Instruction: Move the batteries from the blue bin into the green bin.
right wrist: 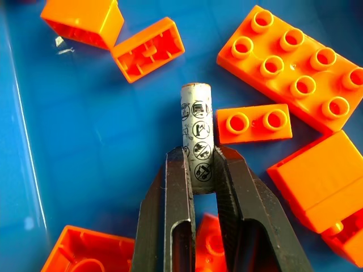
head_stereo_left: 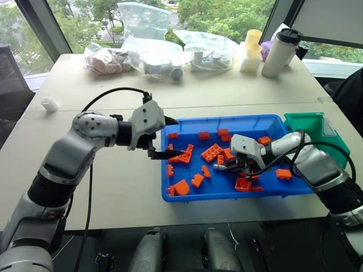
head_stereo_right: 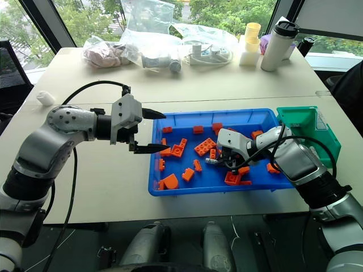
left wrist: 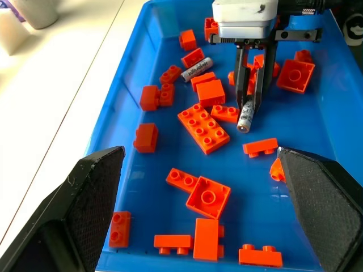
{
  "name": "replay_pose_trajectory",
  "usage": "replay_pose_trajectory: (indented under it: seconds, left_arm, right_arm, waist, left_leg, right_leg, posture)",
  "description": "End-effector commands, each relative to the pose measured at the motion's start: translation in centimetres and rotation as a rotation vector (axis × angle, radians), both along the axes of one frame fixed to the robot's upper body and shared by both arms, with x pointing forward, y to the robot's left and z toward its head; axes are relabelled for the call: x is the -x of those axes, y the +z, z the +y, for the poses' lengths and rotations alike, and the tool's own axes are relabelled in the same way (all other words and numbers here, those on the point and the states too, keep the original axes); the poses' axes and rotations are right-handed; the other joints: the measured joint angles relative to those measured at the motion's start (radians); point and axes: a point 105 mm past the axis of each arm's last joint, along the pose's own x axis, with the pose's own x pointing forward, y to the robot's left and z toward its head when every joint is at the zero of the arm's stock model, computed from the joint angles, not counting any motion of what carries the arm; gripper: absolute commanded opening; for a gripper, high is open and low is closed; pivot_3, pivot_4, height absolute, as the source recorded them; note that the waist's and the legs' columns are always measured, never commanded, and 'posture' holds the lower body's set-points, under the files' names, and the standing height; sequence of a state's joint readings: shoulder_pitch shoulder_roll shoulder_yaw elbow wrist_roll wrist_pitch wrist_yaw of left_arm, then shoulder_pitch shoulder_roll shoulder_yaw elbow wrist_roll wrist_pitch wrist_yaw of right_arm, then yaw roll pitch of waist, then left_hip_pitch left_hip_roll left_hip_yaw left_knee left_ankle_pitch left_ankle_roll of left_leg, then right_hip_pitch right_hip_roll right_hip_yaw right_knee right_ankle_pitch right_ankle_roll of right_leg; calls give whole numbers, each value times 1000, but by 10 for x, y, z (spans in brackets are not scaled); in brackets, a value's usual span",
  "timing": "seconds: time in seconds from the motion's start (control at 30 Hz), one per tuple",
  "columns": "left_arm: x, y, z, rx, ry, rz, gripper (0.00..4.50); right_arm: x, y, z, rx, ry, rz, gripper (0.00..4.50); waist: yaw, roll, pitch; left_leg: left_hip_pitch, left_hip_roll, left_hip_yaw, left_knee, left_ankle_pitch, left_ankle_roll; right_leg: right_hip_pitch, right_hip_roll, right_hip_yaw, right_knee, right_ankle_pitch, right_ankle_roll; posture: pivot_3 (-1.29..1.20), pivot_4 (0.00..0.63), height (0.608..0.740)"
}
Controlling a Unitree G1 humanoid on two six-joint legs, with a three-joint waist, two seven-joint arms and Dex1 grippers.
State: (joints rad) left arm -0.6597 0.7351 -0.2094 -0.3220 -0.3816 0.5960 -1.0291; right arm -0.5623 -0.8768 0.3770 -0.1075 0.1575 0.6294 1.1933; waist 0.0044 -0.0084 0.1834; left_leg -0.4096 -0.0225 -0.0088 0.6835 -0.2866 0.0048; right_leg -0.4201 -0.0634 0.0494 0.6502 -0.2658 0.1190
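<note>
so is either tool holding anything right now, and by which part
The right tool is shut on a battery, gripping one end, the rest sticking out. The left tool is open and holds nothing.

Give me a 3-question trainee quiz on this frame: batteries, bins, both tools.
1. True or false: the right tool is shut on a battery.
2. Where is the left tool?
A. inside the green bin
B. open at the left end of the blue bin
C. shut on an orange brick
3. Fill in: a second battery lies loose in the ____ bin.

Key:
1. True; the fingers clamp one end and the rest sticks out beyond them.
2. B
3. blue
</note>
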Motion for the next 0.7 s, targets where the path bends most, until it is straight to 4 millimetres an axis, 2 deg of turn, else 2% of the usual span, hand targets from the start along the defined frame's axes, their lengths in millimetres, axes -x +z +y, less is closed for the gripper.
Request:
replay_pose_trajectory:
  seconds: [0.03, 0.1, 0.17, 0.23, 0.27, 0.37, 0.43, 0.57, 0.63, 0.7]
  left_arm:
    - [2, 6, 4, -14, -7, -40, 4500]
    - [2, 1, 8, -47, -5, -31, 4500]
    - [1, -1, 11, -54, -5, -24, 4500]
    - [-3, 5, 9, -14, -3, -34, 4500]
    - [-4, 8, 8, 3, -4, -38, 4500]
    - [-12, 35, -2, 184, -17, -55, 4500]
    - [-16, 48, -9, 274, -30, -56, 4500]
    - [-24, 55, -21, 356, -66, -13, 4500]
    - [-27, 53, -26, 350, -94, -5, 4500]
    - [-28, 52, -31, 341, -119, -8, 4500]
  right_arm:
    - [-6, 12, -2, -17, -43, -63, 17]
    - [-8, 18, -5, -25, -65, -89, 17]
    - [-8, 37, -13, -80, -113, -132, 17]
    - [-12, 68, -25, -189, -208, -194, 17]
    - [-12, 76, -29, -226, -238, -210, 17]
    - [-23, 123, -72, -361, -463, -369, 17]
    - [-25, 140, -104, -389, -611, -457, 17]
    - [-19, 150, -168, -317, -878, -563, 17]
    - [-15, 146, -191, -271, -975, -577, 17]
    - [-11, 141, -203, -252, -1040, -570, 17]
  waist:
    - [0, 0, 0]
    - [0, 0, 0]
    - [3, 0, 0]
    - [7, 0, 0]
    - [7, 0, 0]
    - [12, 0, 0]
    - [12, 0, 0]
    - [7, 0, 0]
    - [4, 0, 0]
    - [-4, 0, 0]
  left_leg:
    - [0, 0, 0, 0, 0, 0]
    - [0, 0, 0, 0, 0, 0]
    - [0, 0, 0, 0, 0, 0]
    - [0, 0, 0, 0, 0, 0]
    - [0, 0, 0, 0, 0, 0]
    - [0, -1, 0, 0, 0, 0]
    - [-1, -1, -1, 0, 0, 0]
    - [0, -1, 0, 0, 0, 0]
    - [0, -1, 0, -1, 0, 0]
    - [0, -1, 1, -1, 0, 0]
  right_leg:
    - [0, 0, 0, 0, 0, 0]
    - [0, 0, 0, 0, 0, 0]
    - [0, 0, 0, 0, 0, 0]
    - [0, 0, 0, 0, 0, 0]
    - [0, -1, 0, 0, 0, 0]
    - [1, -1, 0, 0, 0, 0]
    - [1, -2, 0, 0, 0, 0]
    - [0, -2, 0, 0, 0, 0]
    - [0, -1, 0, 0, 0, 0]
    - [0, 0, 1, 1, 0, 0]
  posture:
    - [0, 150, 740]
    - [0, 150, 740]
    - [0, 150, 740]
    - [0, 150, 740]
    - [0, 150, 740]
    - [0, 150, 740]
    - [0, 150, 740]
    - [0, 150, 740]
    - [0, 150, 740]
    - [0, 150, 740]
